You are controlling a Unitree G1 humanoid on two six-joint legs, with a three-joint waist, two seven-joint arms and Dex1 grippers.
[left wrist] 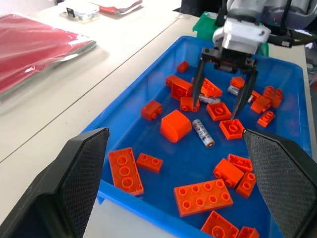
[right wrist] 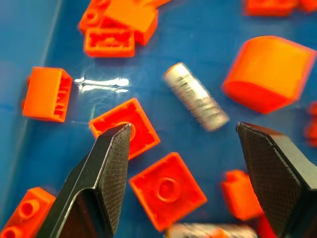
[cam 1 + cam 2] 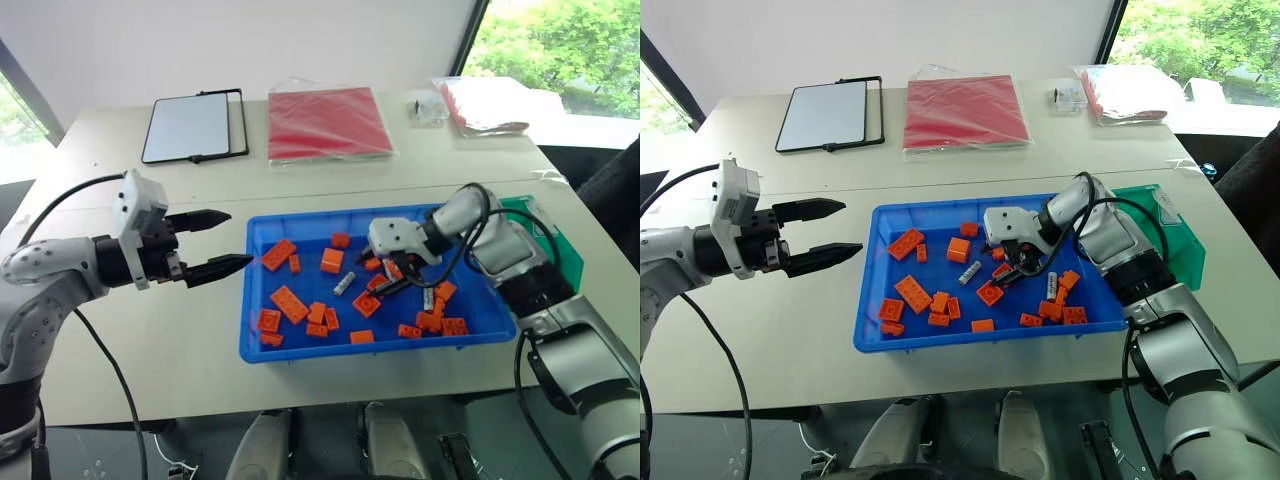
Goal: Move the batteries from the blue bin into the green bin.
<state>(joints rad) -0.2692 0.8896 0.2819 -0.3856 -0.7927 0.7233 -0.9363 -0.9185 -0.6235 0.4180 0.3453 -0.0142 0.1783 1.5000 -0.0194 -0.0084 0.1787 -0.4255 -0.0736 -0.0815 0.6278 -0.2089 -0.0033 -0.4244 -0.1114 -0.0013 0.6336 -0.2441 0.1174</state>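
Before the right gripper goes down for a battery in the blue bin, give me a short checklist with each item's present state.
1. Right gripper open: ok, fingers spread wide with nothing between them.
2. Target free to grasp: ok, one battery lies flat on the floor of the blue bin, touching no brick.
3. Gripper lined up over that battery: not ok, in the right wrist view it sits beyond the fingertips and square orange bricks lie between them.
4. Left gripper out of the way: ok, open, beside the blue bin over the table.
5. Green bin reachable: cannot tell, the right arm covers part of it.
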